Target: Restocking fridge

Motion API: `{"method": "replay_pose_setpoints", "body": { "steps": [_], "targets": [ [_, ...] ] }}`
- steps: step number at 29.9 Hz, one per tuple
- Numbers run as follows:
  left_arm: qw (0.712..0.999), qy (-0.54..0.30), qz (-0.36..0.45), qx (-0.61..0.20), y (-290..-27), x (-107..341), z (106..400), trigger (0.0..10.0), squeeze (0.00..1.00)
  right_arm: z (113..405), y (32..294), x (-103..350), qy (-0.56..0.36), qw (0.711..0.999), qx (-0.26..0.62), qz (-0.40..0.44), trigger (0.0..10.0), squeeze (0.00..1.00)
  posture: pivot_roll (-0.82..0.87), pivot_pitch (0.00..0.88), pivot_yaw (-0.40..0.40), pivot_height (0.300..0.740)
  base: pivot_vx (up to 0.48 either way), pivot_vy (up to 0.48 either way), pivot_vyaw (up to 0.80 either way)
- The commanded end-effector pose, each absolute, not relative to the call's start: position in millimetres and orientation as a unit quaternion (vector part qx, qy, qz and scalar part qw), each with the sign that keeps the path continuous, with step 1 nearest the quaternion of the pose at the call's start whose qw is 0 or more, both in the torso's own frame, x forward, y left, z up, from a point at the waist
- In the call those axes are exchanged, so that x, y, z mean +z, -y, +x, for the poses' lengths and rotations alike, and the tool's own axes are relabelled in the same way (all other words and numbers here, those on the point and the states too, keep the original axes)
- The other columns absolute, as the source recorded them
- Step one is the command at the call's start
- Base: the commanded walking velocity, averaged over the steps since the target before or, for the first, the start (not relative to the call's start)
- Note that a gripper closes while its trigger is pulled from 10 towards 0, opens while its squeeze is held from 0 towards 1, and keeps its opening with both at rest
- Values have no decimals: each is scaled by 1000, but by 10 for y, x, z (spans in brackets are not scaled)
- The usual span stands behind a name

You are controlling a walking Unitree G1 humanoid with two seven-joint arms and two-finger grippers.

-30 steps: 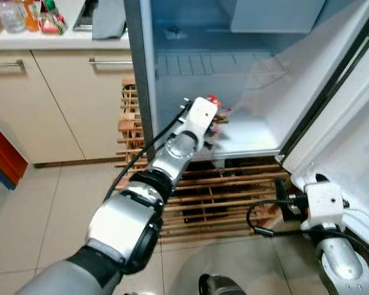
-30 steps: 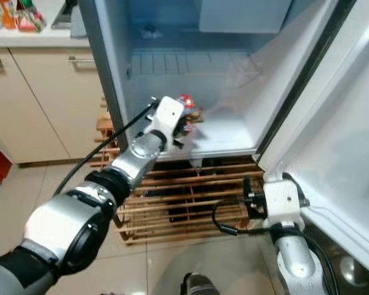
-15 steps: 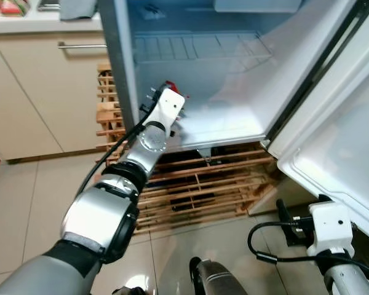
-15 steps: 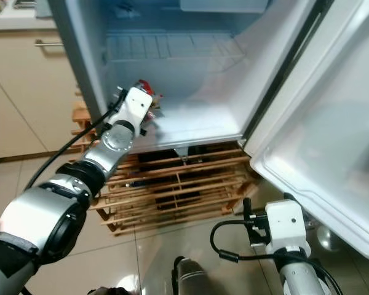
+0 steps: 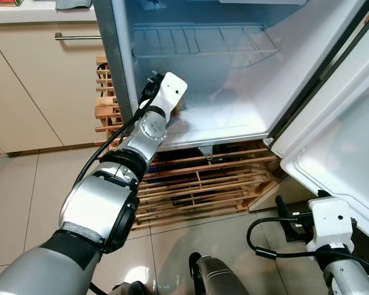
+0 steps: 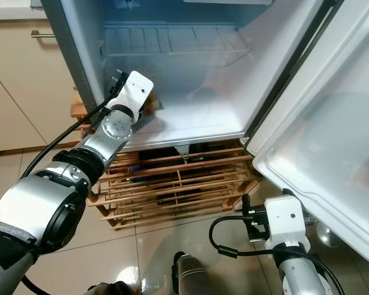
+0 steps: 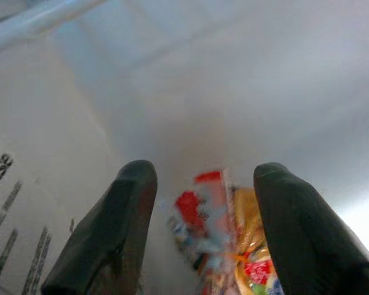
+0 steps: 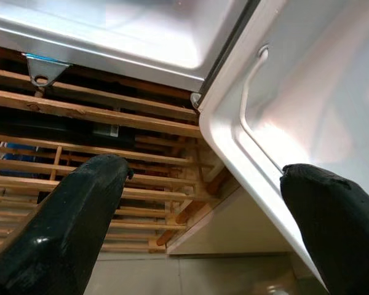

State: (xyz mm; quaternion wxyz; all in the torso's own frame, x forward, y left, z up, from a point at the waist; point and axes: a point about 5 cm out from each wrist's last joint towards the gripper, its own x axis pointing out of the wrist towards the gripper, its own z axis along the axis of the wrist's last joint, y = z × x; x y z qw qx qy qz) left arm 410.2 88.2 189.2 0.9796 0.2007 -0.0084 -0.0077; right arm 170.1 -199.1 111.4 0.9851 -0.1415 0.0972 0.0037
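A colourful snack packet (image 7: 224, 239), red, yellow and white, lay on the floor of the fridge (image 5: 234, 80), close to its left inner wall. In the left wrist view it sat between the two black fingers (image 7: 117, 227) of the left gripper (image 7: 203, 184), which were spread apart, one on each side of it. Whether the fingers touched the packet could not be told, and the print on the packet was too blurred to read.

The left arm reached up from the robot's left into the low part of the open fridge. Its white wrist block was just inside the left edge of the cabinet. The inside of the fridge was white and pale blue, with a wire shelf (image 5: 203, 42) above the packet. On the inner wall near the left finger, dark letters ending in "NSE" could be read; the rest was cut off.

The fridge stood on a wooden slatted rack (image 5: 197, 184), on a floor of light glossy tiles (image 5: 24, 196). The fridge door (image 5: 344, 135) was swung open on the right. Beige kitchen cabinets (image 5: 43, 80) with a metal bar handle stood to the left of the fridge.

The right gripper (image 8: 203, 203) hung low beside the bottom corner of the door, its fingers spread wide and holding nothing.
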Motion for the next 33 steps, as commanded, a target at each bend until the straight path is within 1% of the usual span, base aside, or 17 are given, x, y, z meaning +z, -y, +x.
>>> {"method": "replay_pose_setpoints", "body": {
  "steps": [1,2,6,7,8,9,10,11,17,18,22,24,25,29,31,32,33],
  "targets": [
    [986,6,164,-11,-802,1961,4114,10000,1000,1688,2007,1091,-110,983,6,-147,10000,0,-488,183,-49,740,0,0,0],
    [986,6,164,-11,-802,1961,4114,10000,1000,1688,2007,1091,-110,983,6,-147,10000,0,-488,183,-49,740,0,0,0],
    [986,15,160,-39,-620,1961,4080,10000,1000,1724,2000,1096,-105,984,4,-147,10000,0,-476,171,-43,740,0,0,0],
    [984,24,167,-60,-501,1954,4050,10000,1000,1745,1998,1091,-103,984,3,-145,10000,0,-463,162,-40,740,0,0,0],
    [984,24,167,-60,-501,1954,4050,10000,1000,1745,1998,1091,-103,984,3,-145,10000,0,-463,162,-40,740,0,0,0],
    [983,29,169,-73,-437,1947,4031,10000,910,1759,1995,1087,-102,984,3,-145,10000,0,-454,157,-40,740,0,0,0],
    [982,31,169,-80,-400,1940,4019,10000,910,1775,1994,1080,-102,984,3,-144,10000,0,-443,151,-41,740,0,0,0],
    [983,28,157,-93,-335,1909,3992,10000,0,1794,1989,1074,-101,985,4,-142,10000,0,-431,144,-41,740,0,0,0],
    [982,24,111,-153,-32,1772,3841,10000,0,1998,1947,1027,-90,988,22,-125,10000,0,-351,84,-46,740,0,0,0],
    [982,24,111,-153,-32,1772,3841,10000,0,1998,1947,1027,-90,988,22,-125,10000,0,-351,84,-46,740,0,0,0],
    [976,55,104,-184,74,1797,3781,10000,0,2174,1931,998,-81,989,25,-119,10000,0,-306,32,-42,740,0,0,0],
    [973,67,103,-193,82,1794,3760,10000,0,2215,1940,993,-79,990,20,-113,10000,0,-294,23,-39,740,0,0,0],
    [971,82,93,-206,63,1749,3716,10000,0,2299,1964,964,-76,992,9,-103,10000,0,-254,0,-27,740,0,0,0],
    [963,106,79,-234,17,1663,3594,10000,0,2436,1981,937,-70,994,-6,-84,10000,0,-189,0,-7,740,0,0,0],
    [957,120,83,-250,-24,1623,3511,10000,0,2490,1981,925,-65,994,-11,-82,10000,0,-168,0,-2,740,0,0,0],
    [953,117,80,-268,-100,1559,3420,10000,0,2539,1994,912,-61,995,-25,-73,10000,0,-146,0,2,740,0,0,0],
    [952,115,80,-273,-125,1543,3405,10000,0,2569,2003,906,-61,995,-30,-69,10000,0,-132,0,0,740,0,0,0]
  ]
}}
